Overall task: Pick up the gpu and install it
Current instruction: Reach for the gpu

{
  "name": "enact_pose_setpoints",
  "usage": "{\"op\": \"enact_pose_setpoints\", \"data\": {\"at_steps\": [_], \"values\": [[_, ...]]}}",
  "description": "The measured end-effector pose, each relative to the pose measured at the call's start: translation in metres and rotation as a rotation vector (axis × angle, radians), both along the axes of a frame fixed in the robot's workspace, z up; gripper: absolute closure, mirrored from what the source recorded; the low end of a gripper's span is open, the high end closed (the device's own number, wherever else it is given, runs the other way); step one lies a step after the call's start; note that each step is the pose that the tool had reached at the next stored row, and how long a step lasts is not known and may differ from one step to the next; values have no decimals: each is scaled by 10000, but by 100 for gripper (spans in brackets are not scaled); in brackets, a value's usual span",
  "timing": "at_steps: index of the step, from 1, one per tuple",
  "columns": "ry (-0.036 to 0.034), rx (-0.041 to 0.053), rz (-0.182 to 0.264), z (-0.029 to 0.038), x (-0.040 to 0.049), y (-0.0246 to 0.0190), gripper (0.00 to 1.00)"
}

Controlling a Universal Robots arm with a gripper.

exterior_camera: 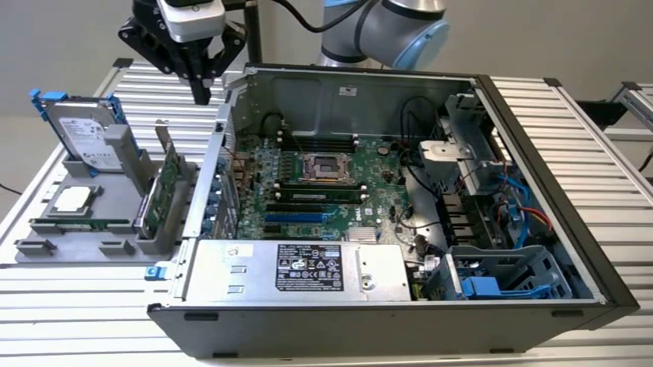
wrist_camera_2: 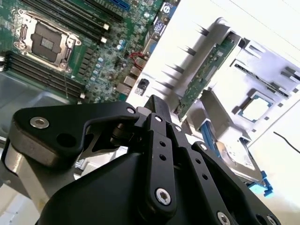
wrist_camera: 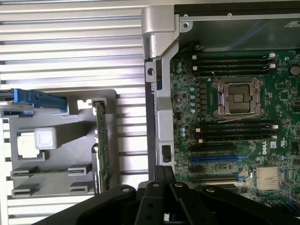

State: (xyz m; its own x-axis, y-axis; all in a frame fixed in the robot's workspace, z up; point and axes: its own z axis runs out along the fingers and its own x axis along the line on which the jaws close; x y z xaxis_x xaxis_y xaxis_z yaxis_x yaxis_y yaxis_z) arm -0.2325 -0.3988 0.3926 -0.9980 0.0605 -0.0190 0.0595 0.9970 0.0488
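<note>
Slatted metal tabletop point(exterior_camera: 82, 321), pale wall behind, and the open computer case point(exterior_camera: 306, 329) lying on its side in the middle. The gripper point(exterior_camera: 202, 93) hangs just off the case's far corner on the exterior view's left, fingers pinched together on nothing. The gpu point(exterior_camera: 161, 195) stands on edge in a grey holder point(exterior_camera: 61, 252) just beside that same case wall. It sits farther along toward the power supply point(exterior_camera: 296, 271) end and lower than the gripper, well apart from it.

In the first wrist view the gpu point(wrist_camera: 101, 140) shows edge-on, with a strip of bare slats between it and the case wall. There's open air above its top edge.

On the holder, farther from the case, are an upright hard drive point(exterior_camera: 87, 134), a processor chip point(exterior_camera: 72, 200) and a memory stick point(exterior_camera: 76, 224). Inside the case, the motherboard point(exterior_camera: 306, 191) lies exposed.
</note>
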Motion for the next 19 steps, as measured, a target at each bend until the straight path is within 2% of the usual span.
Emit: {"op": "enact_pose_setpoints", "data": {"at_steps": [19], "values": [[0, 0, 0, 0, -303, 0, 100]]}}
